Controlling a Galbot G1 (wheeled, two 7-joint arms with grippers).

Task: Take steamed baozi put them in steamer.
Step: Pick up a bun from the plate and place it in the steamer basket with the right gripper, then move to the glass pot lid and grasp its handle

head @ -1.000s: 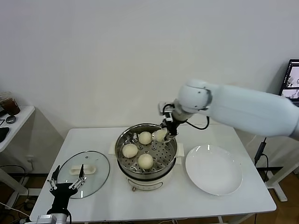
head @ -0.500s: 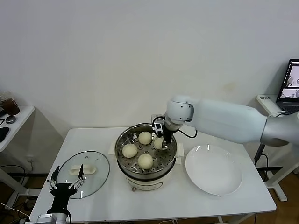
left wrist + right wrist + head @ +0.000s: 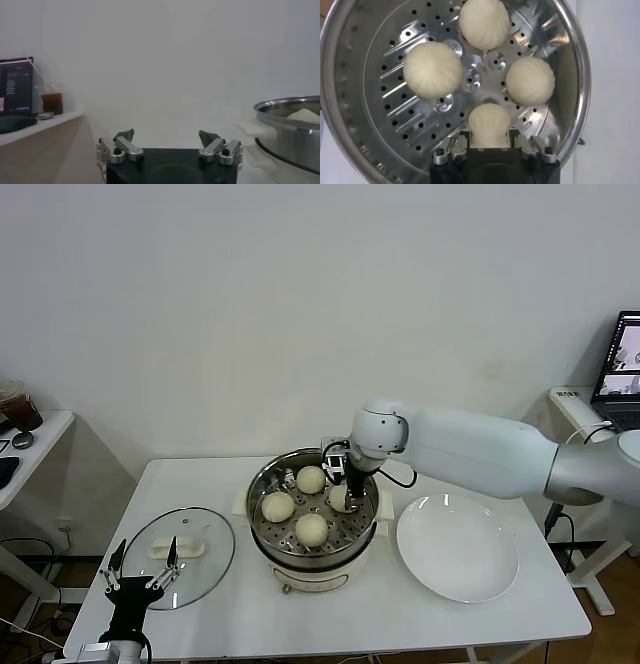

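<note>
The steamer [image 3: 262,490] stands mid-table with its perforated tray showing. Three baozi lie free on the tray at the back [image 3: 311,479], left [image 3: 278,506] and front [image 3: 311,528]. My right gripper [image 3: 345,492] is down inside the steamer, opening around the fourth baozi [image 3: 340,499], which rests at tray level on the right side. In the right wrist view the fingers [image 3: 462,141] stand loosely at both sides of that baozi [image 3: 489,122]; the other three [image 3: 432,69] [image 3: 484,22] [image 3: 530,80] surround the tray's centre. My left gripper [image 3: 143,582] is open and empty, parked at the table's front left.
A glass lid [image 3: 185,549] with a white handle lies left of the steamer, just beyond the left gripper. A flat white plate [image 3: 458,546] sits to the steamer's right. The steamer's rim [image 3: 287,106] shows in the left wrist view. A small side table [image 3: 25,439] stands far left.
My right gripper has come down and leftward from above the steamer's back right rim into the pot, carrying the baozi down to the tray. The left arm has not moved.
</note>
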